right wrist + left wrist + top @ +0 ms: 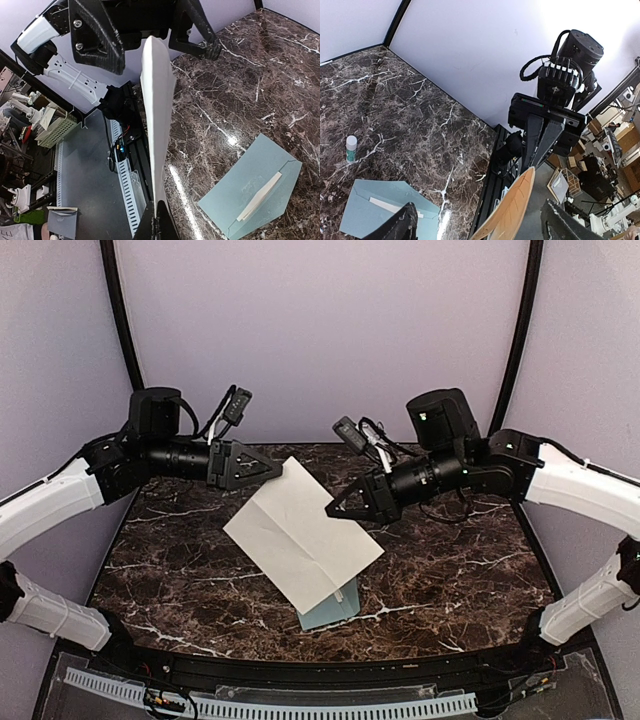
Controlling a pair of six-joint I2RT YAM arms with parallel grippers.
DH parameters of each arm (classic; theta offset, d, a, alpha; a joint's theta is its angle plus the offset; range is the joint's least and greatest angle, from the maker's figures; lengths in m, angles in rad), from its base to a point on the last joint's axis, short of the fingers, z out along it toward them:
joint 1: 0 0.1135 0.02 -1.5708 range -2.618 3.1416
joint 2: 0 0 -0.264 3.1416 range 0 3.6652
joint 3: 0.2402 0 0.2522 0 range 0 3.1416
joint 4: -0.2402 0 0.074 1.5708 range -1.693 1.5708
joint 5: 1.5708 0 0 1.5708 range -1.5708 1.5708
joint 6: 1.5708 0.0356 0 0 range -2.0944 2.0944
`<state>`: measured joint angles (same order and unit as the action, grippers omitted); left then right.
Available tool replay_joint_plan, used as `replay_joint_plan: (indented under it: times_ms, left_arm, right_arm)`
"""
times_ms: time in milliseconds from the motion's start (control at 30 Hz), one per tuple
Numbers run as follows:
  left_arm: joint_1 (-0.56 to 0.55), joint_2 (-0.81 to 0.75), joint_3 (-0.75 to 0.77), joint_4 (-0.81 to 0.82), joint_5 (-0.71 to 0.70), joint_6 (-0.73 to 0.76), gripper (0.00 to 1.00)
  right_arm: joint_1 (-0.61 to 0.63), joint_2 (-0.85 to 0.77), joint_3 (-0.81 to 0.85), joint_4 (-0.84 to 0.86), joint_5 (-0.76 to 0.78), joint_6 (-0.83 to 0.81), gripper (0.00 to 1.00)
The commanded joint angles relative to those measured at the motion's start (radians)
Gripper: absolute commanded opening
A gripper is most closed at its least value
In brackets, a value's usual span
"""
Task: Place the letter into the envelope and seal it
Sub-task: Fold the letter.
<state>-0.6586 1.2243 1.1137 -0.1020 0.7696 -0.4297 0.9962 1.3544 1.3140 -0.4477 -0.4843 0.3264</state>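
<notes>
The right tool (332, 509) pinches the cream creased paper letter (300, 535) aloft (tilted over the desk); the left tool (276, 468) gapes wide around its upper corner. The pale teal paper envelope (335, 612), flap open, lies on the dark marble desk (450, 560) beneath.

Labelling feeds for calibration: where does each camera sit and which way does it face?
Top: above and behind, looking down on the table; left arm and right arm show, left gripper and right gripper at the letter.
Left wrist: faces the right gripper; own open fingers at bottom.
Right wrist: faces the left gripper; own fingers pinch the letter.
Both wrist views share the edge-on letter and the envelope.
</notes>
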Motion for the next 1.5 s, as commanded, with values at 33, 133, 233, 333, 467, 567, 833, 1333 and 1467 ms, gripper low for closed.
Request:
replay_joint_plan:
  times_ms: [33, 133, 233, 333, 467, 567, 833, 1333, 1467]
  left_arm:
    - [0.001, 0.025, 0.112, -0.19, 0.04, 0.149, 0.86]
    - [-0.001, 0.028, 0.123, -0.173, 0.112, 0.166, 0.88]
    - [0.0, 0.031, 0.121, -0.141, 0.225, 0.152, 0.89]
    - [-0.003, 0.041, 0.122, -0.151, 0.278, 0.158, 0.89]
    - [-0.007, 0.047, 0.121, -0.181, 0.284, 0.174, 0.83]
    - [-0.01, 0.052, 0.119, -0.17, 0.29, 0.165, 0.75]
    - [-0.013, 0.065, 0.103, -0.125, 0.325, 0.144, 0.34]
    - [-0.013, 0.049, 0.092, -0.116, 0.299, 0.153, 0.0]
    - [-0.006, 0.031, 0.096, -0.109, 0.276, 0.158, 0.0]
  right_arm:
    - [0.013, 0.043, 0.06, -0.002, -0.094, -0.015, 0.0]
    - [0.017, 0.059, 0.067, -0.005, -0.11, -0.016, 0.0]
    - [0.019, 0.073, 0.075, -0.008, -0.111, -0.016, 0.0]
    - [0.02, 0.077, 0.079, -0.005, -0.114, -0.016, 0.0]
    - [0.02, 0.083, 0.086, -0.002, -0.131, -0.016, 0.0]
    - [0.021, 0.094, 0.088, 0.004, -0.146, -0.013, 0.0]
    - [0.022, 0.101, 0.083, 0.028, -0.149, -0.006, 0.0]
    - [0.022, 0.083, 0.065, 0.005, -0.129, -0.007, 0.08]
    - [0.021, 0.058, 0.04, -0.015, -0.124, -0.006, 0.07]
